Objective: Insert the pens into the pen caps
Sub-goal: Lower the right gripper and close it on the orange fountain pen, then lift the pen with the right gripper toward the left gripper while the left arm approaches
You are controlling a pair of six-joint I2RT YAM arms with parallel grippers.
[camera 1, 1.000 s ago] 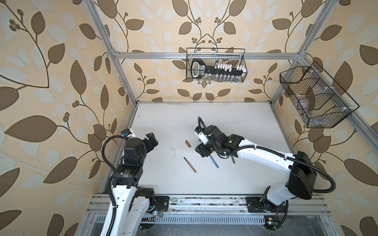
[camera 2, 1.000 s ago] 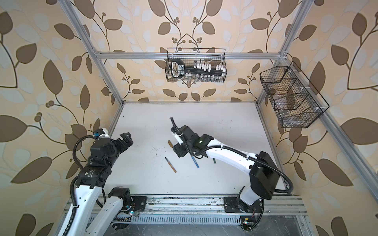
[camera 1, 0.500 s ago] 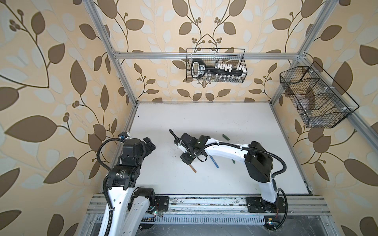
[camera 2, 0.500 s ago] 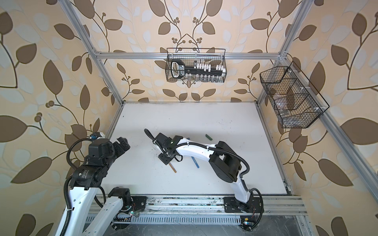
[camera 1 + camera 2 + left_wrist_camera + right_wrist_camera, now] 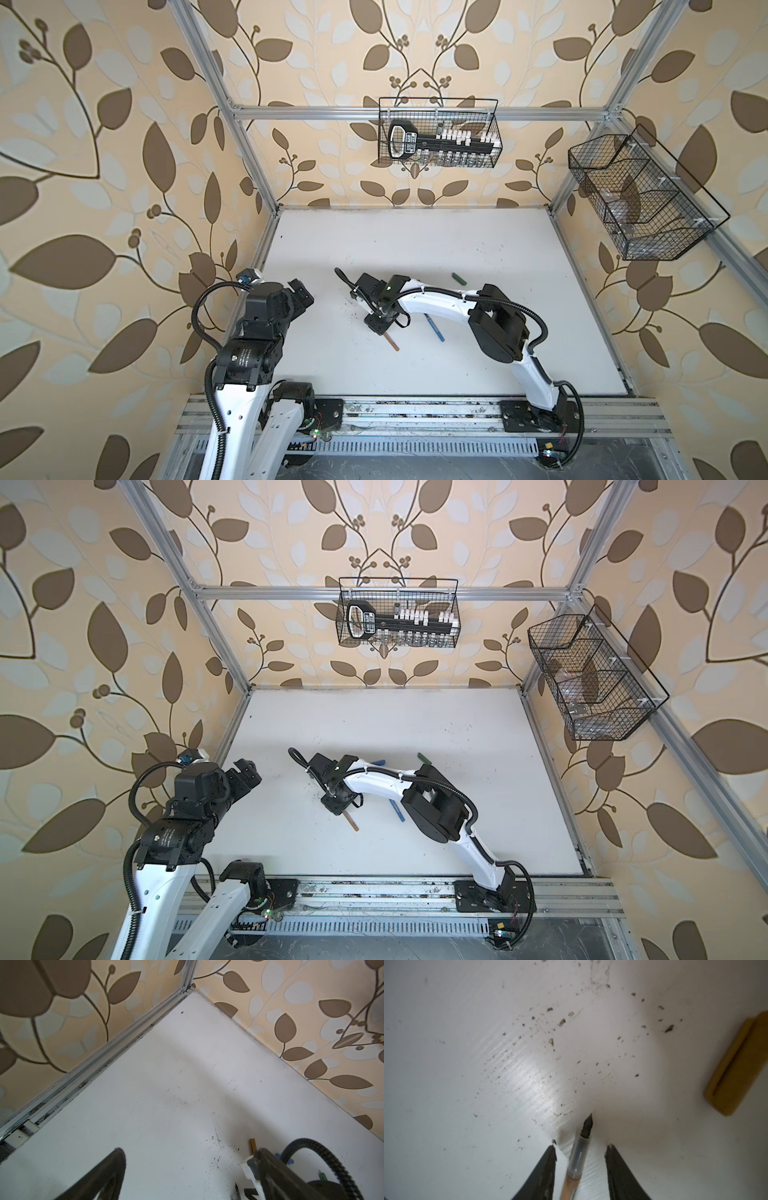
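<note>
On the table (image 5: 415, 249), the right gripper (image 5: 380, 329) stands left of the middle, with a pen (image 5: 392, 345) lying between its fingers (image 5: 548, 1167) and reaching toward the front. A cap (image 5: 737, 1068) lies near it. A second pen (image 5: 434, 330) lies to the right, and another cap (image 5: 457, 277) behind that. The left gripper (image 5: 301, 293) hangs over the left edge. One basket (image 5: 384, 124) hangs on the back wall (image 5: 324, 166), a second basket (image 5: 648, 232) on the right wall (image 5: 715, 299).

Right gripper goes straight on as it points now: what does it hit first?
Likely the tan pen, lying between the right gripper's open fingers. They point down at the table and may reach it first. Depth is unclear.
</note>
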